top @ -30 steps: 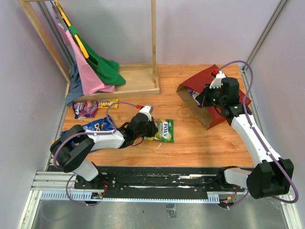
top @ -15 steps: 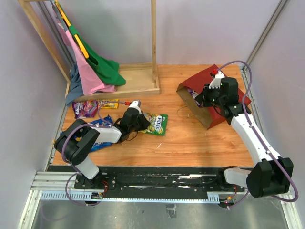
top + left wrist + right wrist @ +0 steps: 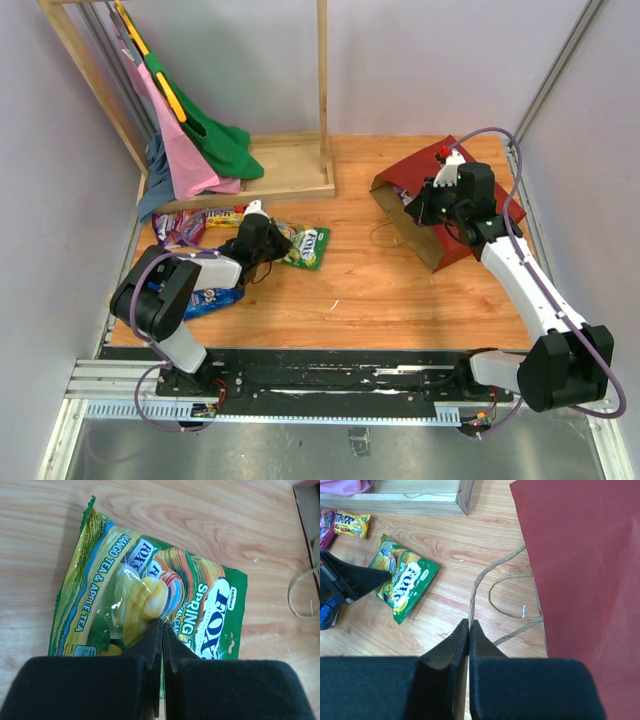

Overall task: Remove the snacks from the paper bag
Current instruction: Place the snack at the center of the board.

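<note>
The dark red paper bag [image 3: 422, 166] lies on its side at the back right, its brown mouth facing left. My right gripper [image 3: 469, 623] is shut on one of its string handles [image 3: 476, 587], just in front of the mouth [image 3: 415, 207]. A yellow-green Fox's packet [image 3: 150, 587] lies flat on the wood, and my left gripper [image 3: 161, 626] is shut on its near edge [image 3: 262, 238]. Left of it lie a purple packet [image 3: 178, 228], a yellow M&M's packet [image 3: 226, 216] and the blue Doritos bag [image 3: 208, 292]. A purple packet shows inside the paper bag's mouth.
A wooden rack [image 3: 290, 175] with pink [image 3: 185, 165] and green cloths [image 3: 225, 145] stands at the back left, close behind the packets. Walls close in both sides, and the black rail [image 3: 330, 375] runs along the near edge.
My left gripper has pulled the yellow-green packet left and towards the back, up to the other packets, and its jaws have closed fully. The right gripper still holds the handle in place.
</note>
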Action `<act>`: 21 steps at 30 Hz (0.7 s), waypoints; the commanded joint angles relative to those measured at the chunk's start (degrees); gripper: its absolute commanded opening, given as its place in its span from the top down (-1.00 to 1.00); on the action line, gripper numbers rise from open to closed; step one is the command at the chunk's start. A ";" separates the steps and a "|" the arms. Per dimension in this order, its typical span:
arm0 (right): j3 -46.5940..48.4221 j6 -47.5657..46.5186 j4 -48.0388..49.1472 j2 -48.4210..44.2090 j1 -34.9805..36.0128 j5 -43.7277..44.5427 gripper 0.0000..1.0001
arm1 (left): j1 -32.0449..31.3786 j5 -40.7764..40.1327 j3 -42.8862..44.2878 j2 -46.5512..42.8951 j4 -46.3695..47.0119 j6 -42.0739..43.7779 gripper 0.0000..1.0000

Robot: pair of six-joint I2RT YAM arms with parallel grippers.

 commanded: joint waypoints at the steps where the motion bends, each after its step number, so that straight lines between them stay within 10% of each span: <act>1: 0.55 0.07 0.83 0.33 1.71 -1.44 0.97 | 1.84 -4.47 2.62 1.71 -6.25 0.36 0.99; 21: 1.40 -0.51 0.88 2.35 2.03 -1.75 0.97 | 15.58 -6.89 5.47 3.65 -8.57 -10.03 0.99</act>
